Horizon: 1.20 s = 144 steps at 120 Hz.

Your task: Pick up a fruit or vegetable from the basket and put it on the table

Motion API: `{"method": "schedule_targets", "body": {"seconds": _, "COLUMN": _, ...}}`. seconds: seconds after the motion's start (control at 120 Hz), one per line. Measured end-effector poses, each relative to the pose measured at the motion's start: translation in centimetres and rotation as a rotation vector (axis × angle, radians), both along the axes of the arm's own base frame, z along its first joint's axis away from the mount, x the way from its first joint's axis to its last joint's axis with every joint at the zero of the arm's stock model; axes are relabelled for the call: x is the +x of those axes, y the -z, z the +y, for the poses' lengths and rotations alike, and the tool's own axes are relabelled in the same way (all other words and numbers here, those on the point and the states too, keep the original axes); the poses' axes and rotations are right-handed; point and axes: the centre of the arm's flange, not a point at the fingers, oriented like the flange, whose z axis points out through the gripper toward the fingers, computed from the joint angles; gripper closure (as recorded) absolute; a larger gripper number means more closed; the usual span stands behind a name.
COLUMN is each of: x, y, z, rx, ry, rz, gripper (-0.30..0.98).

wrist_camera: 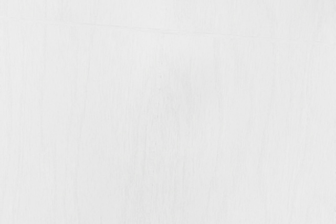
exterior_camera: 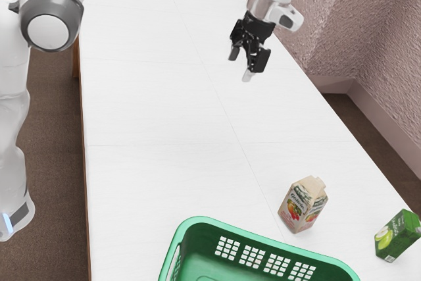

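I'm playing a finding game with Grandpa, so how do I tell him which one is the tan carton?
On the white table, find the big green basket at the exterior view's bottom. Just beyond its rim is a tan carton with colourful fruit printed on it. The green box is farther toward the exterior view's right; yours is tan and nearer the basket.

"Is the tabletop wood?"
"Looks like it, smooth and not shiny. The basket looks like smooth plastic."
"And that wall?"
"Rough and bumpy! The tan carton looks like paper."
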Motion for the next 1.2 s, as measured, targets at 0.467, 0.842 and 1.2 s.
{"method": "schedule_targets", "body": {"seconds": 0.467, "x": -2.2, "y": -5.0, "z": -17.4, "rx": -0.079, "ry": 0.366, "rz": -0.229, "gripper": 0.00}}
{"method": "schedule_targets", "body": {"seconds": 0.842, "x": -9.1, "y": 1.1, "z": -40.6, "rx": -0.113, "ry": 0.781, "rz": -0.270, "gripper": 0.00}}
{"method": "schedule_targets", "body": {"seconds": 1.2, "x": -6.3, "y": 4.3, "z": -43.1, "rx": -0.116, "ry": 0.796, "rz": -0.348, "gripper": 0.00}}
